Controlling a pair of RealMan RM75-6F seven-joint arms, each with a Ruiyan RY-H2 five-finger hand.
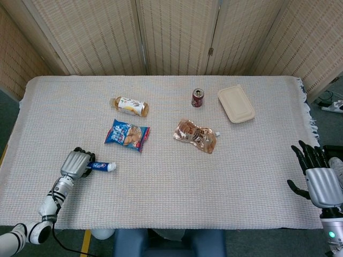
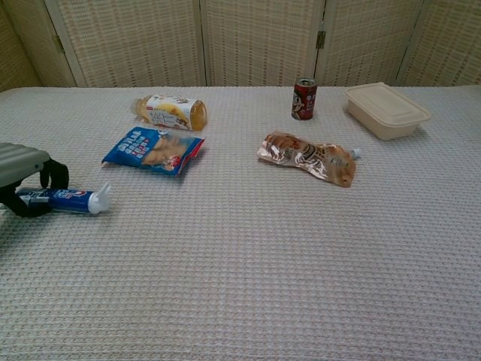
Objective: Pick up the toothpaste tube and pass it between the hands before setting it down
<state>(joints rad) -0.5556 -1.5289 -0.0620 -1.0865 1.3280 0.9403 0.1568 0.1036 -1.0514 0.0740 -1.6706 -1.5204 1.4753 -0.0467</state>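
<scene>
i have the left robot hand (image 1: 75, 163) curled around the toothpaste tube (image 1: 102, 166) lying flat on the table (image 1: 177, 187), cap pointing rightward toward the far-off, splayed-empty right robot hand (image 1: 319, 179)

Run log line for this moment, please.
phase: grasp | left hand: fingers around toothpaste tube, tube on table | right hand: open, idle
</scene>
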